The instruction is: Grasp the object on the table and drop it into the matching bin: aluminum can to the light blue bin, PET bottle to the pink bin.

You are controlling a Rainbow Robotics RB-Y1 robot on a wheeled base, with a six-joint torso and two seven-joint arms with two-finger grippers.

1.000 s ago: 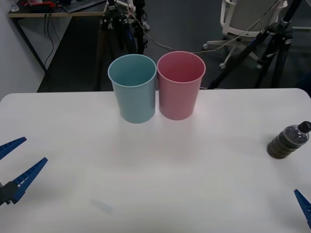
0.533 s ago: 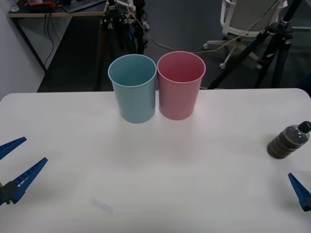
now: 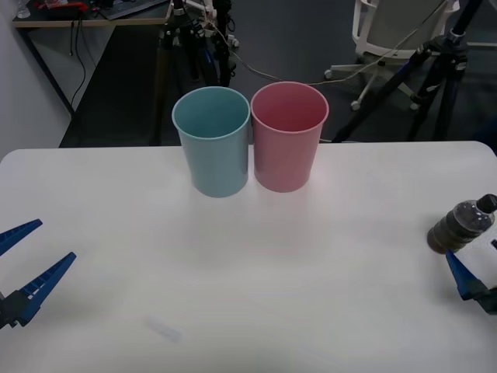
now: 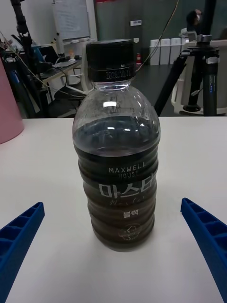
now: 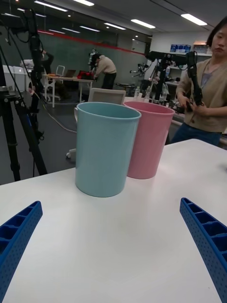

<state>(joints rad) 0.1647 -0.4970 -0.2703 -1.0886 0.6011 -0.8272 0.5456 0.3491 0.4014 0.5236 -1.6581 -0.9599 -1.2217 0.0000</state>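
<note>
White and flat, the table (image 3: 256, 280) carries everything, well ahead of both grippers at its far middle and close under them at its near edge. Light blue bin (image 3: 212, 140) and pink bin (image 3: 288, 136) stand upright side by side, walls touching or nearly so, well apart from either tool; from the left gripper (image 5: 113, 255) they sit straight ahead, blue nearer and pink just behind it.

That left gripper (image 3: 23, 268) hovers low over the near left part of the table, its blue ribbed fingers (image 3: 43, 284) spread wide and holding nothing.

On the other side, the right gripper (image 4: 113, 246) sits low at the near right edge, fingers (image 3: 458, 276) wide apart and empty. The PET bottle (image 4: 116, 156) stands upright on the table directly in front of it, centred on the gap between the two fingers but just beyond their tips, not touched by either. Its dark cap (image 4: 109, 59) is on, and the ribbed body shows dark liquid and a printed label.
</note>
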